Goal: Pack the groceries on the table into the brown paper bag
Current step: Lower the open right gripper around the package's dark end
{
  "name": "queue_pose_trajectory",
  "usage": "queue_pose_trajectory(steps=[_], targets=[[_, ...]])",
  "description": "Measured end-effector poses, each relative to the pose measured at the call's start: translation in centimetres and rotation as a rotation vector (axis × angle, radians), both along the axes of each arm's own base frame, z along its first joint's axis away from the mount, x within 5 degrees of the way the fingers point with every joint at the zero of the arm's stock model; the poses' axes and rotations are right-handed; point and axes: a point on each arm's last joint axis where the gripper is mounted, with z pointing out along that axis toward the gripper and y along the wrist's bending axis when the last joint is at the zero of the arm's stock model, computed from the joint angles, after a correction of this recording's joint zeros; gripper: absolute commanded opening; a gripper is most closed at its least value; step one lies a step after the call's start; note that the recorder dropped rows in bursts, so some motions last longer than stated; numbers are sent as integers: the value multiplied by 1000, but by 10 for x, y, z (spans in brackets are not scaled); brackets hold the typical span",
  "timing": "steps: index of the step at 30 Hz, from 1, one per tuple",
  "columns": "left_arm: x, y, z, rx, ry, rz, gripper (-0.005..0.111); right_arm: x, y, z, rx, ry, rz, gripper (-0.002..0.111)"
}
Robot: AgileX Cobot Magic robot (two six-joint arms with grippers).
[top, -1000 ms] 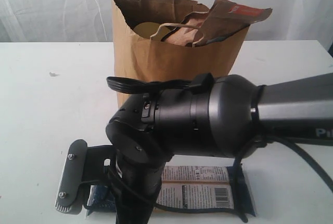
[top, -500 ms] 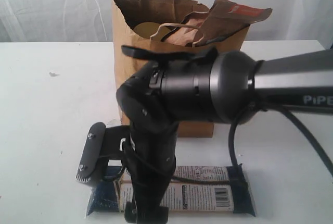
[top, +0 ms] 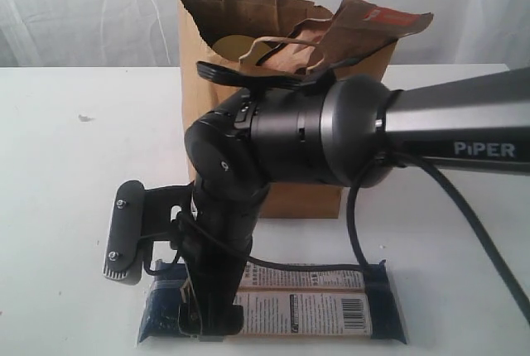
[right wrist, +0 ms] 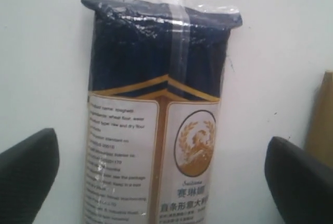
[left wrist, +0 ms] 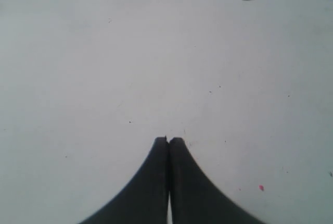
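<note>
The brown paper bag (top: 248, 99) stands upright at the back middle of the table (top: 66, 165). A brown pouch with an orange label (top: 364, 29) sticks out of its top. The long dark-blue packet (top: 331, 310) lies flat at the front. My right gripper (top: 209, 323) points down over the packet's left end. In the right wrist view the packet (right wrist: 156, 104) lies between my right gripper's (right wrist: 161, 177) wide-open fingers (right wrist: 28, 166), untouched. My left gripper (left wrist: 168, 140) is shut and empty above bare table (left wrist: 156, 52); the exterior view does not show it.
A pale round item (top: 232, 44) shows inside the bag's mouth. The bag's edge (right wrist: 322, 114) stands close beside the right gripper. A small scuff (top: 83, 117) marks the left of the table. White curtains hang behind the table.
The right arm's wrist has risen and drawn back toward the bag, then shifted left over the packet's left end. Its jaws stayed open. Packet and bag have not moved.
</note>
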Motion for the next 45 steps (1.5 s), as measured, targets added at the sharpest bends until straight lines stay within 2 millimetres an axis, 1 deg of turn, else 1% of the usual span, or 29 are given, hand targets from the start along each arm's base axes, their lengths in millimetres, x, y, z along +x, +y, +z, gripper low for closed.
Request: queue_pose_trajectory(steps=[3,12,20,26,37,45], targets=[[0,0,0,0,0,0,0,1,2,-3,8,-9,8,105],[0,0,0,0,0,0,0,2,4,-30,-67,44,7,105],[0,0,0,0,0,0,0,6,8,-35,-37,22,6,105],[0,0,0,0,0,0,0,6,9,-47,-56,38,3,105],[0,0,0,0,0,0,0,3,12,-48,-26,87,-34,105],[0,0,0,0,0,0,0,7,17,-46,39,49,-43,105]])
